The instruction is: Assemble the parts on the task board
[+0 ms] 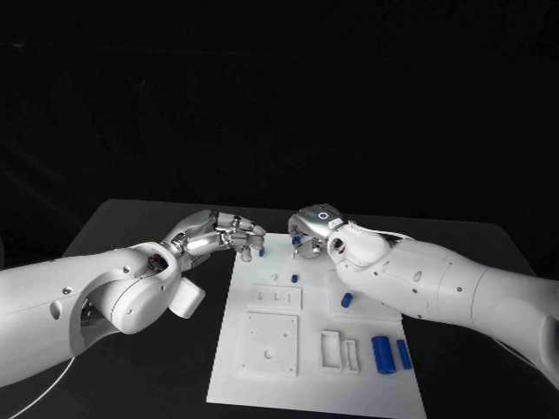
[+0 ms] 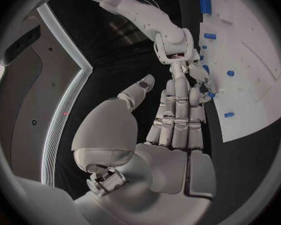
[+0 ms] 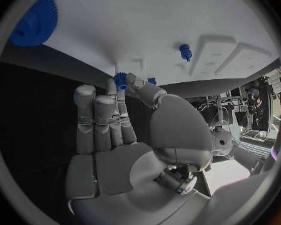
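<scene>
Pinching a small blue part (image 3: pixel 120 80) at the task board's (image 1: pixel 270 384) twelve o'clock edge, the right hand (image 1: pixel 315 229) should lower it slowly and straight, while the left hand (image 1: pixel 219 234), fingers apart and holding nothing, waits just beside.

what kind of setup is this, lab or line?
Probably a lab test bench: a black table against a dark backdrop, a white task board with small blue parts, and equipment racks in the right wrist view.

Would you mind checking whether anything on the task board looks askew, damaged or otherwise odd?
Nothing stands out. The task board lies flat, blue parts rest loose on it, and the right hand pinches a small blue part.
</scene>
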